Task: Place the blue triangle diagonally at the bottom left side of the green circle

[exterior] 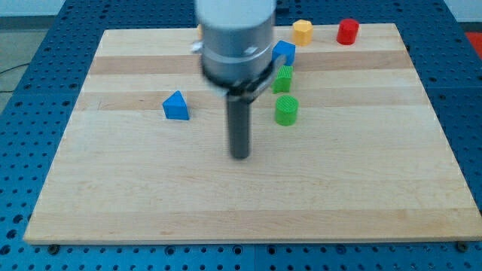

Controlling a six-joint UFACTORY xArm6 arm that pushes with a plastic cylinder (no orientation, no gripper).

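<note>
Camera view: my tip (240, 156) sits mid-desk (361, 196), touching nothing — blue triangle (175, 106) toward the left edge, green circle (286, 110) right. No pincer fitted, so no state to tell.

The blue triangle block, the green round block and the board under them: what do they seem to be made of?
The blue triangle block looks like matte moulded or printed plastic: flat, even colour with no grain. The green round block looks like the same plastic, with fine ribbing on its top. The pale board appears to be glued wooden strips: lengthwise grain and tone bands, satin finish.
</note>
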